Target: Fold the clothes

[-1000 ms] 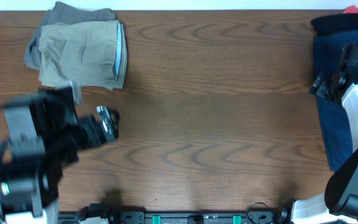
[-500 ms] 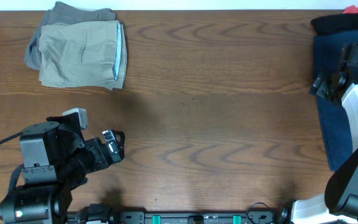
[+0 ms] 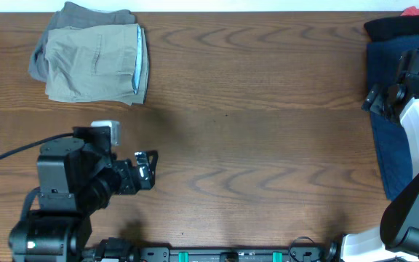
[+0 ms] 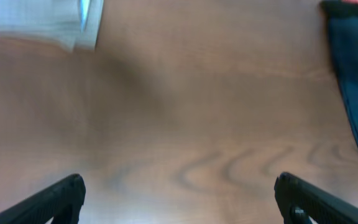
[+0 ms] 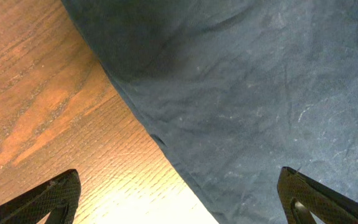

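The khaki-beige shorts (image 3: 93, 64) lie folded at the table's far left, pale blue waistband lining along their right edge, stacked on darker grey-green shorts (image 3: 86, 16). Their corner shows blurred at the top left of the left wrist view (image 4: 36, 25). My left gripper (image 3: 146, 168) is open and empty over bare wood at the front left, well below the shorts; its fingertips (image 4: 64, 193) stand wide apart. My right gripper (image 3: 378, 97) is open and empty at the left edge of the navy garment (image 5: 247, 93), its fingertips (image 5: 61, 193) wide apart.
The navy blue garment (image 3: 391, 124) lies along the table's right edge, with a black item (image 3: 395, 28) and a red one (image 3: 417, 11) at the far right corner. The table edge (image 3: 195, 247) runs along the front.
My left arm has pulled back from beside the shorts toward the front edge, then shifted a little to the right. The shorts and the right arm have not moved.
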Available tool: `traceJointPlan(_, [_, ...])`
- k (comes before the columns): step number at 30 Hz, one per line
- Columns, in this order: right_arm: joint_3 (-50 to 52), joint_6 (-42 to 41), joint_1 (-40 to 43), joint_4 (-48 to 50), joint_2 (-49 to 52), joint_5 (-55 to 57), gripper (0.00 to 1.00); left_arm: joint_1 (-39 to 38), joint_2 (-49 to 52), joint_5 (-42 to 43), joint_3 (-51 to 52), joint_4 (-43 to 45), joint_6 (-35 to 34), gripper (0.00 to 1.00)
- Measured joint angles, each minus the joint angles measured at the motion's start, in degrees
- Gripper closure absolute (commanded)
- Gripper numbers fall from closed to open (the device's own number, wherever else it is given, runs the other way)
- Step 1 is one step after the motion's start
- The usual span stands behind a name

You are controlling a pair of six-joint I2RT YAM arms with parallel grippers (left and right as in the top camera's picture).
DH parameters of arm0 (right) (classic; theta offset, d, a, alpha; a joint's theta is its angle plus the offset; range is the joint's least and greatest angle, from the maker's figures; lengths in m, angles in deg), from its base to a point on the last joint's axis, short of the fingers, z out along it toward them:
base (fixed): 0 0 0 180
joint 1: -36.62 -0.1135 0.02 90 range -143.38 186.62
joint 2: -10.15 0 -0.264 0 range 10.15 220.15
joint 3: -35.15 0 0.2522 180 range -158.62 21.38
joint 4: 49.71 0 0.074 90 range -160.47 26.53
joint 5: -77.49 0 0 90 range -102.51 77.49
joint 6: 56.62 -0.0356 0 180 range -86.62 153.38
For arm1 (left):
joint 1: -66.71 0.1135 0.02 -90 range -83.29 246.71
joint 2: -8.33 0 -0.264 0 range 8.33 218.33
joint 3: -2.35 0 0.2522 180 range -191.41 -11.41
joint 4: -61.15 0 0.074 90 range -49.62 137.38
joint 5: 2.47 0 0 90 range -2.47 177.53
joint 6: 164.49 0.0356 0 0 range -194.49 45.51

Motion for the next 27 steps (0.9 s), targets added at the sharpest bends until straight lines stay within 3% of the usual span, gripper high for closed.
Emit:
traceJointPlan(17, [0.0,0.0,0.0,0.0,0.0,0.0,0.01,2.1,-25.7,-0.1,43.6,46.5,7.4,0.02])
traceJointPlan(22, [0.0,0.0,0.0,0.0,0.0,0.0,0.01,3.3,-30.9,-1.2,51.7,54.1,7.9,0.02])
traceJointPlan(27, [0.0,0.0,0.0,0.0,0.0,0.0,0.01,4.0,-36.6,-3.9,57.1,54.5,8.0,0.02])
